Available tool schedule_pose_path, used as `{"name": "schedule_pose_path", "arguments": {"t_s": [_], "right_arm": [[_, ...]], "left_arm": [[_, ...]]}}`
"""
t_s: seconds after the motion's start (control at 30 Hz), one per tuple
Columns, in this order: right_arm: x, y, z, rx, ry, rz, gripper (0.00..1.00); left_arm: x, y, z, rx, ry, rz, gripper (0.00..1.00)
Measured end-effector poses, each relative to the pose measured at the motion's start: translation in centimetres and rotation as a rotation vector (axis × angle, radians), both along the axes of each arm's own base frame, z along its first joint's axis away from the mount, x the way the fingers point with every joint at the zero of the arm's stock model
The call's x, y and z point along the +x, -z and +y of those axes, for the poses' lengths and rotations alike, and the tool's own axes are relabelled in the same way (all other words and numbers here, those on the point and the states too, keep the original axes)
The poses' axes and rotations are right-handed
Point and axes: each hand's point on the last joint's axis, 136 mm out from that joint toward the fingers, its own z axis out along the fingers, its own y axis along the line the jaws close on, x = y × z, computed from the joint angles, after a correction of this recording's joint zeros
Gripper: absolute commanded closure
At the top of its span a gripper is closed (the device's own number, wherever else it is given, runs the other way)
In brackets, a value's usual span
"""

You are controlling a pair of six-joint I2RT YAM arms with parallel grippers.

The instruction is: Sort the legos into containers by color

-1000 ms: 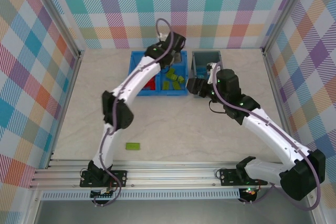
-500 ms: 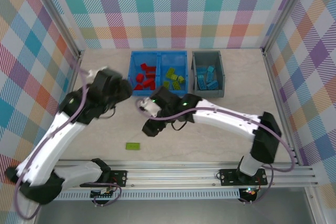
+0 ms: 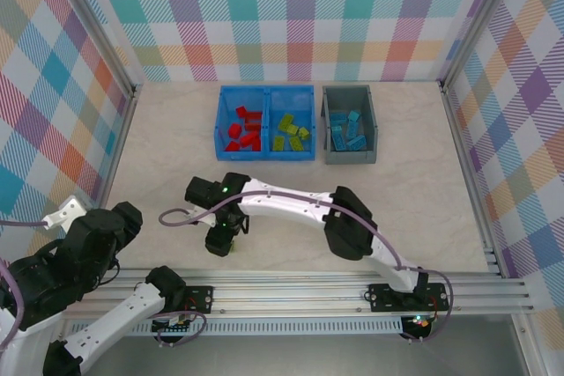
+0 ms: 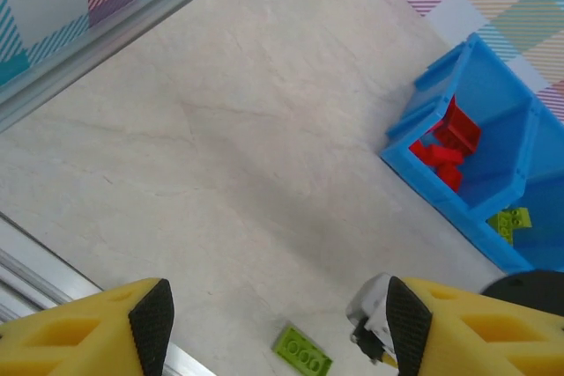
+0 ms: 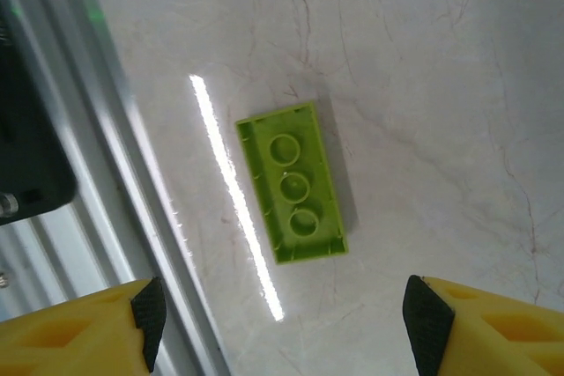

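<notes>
Right gripper (image 5: 284, 314): jaws spread wide, empty; lime lego (image 5: 293, 184) on table at 12 o'clock. Left gripper (image 4: 275, 323): released, empty; blue bin (image 4: 498, 121) at 2 o'clock.

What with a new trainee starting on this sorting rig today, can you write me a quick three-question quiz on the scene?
1. True or false: the right gripper is clamped on the lime green brick.
2. Where are the red bricks? A. In the blue bin, in the compartment away from the grey bin. B. In the blue bin, in the compartment next to the grey bin. C. In the grey bin.
3. How many bricks lie loose on the table?

Key: 1. False: its jaws stand open, with the brick lying free below them. 2. A. 3. One.
</notes>
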Motion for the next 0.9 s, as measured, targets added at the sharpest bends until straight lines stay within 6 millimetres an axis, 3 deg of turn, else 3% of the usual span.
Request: {"name": "schedule_pose_path", "arguments": {"t_s": [0.53,0.9], "right_arm": [[0.2,4.3,0.3,-0.136,-0.066,-0.054,0.28],[-0.5,4.5,0.9,-0.138,-0.086,-0.079,0.37]], "left_arm": [[-0.4,0.0,0.6,0.012,-0.024,0.003,0.33],[-0.4,-0.1,0.6,0.011,-0.024,0.003,0.33]]}}
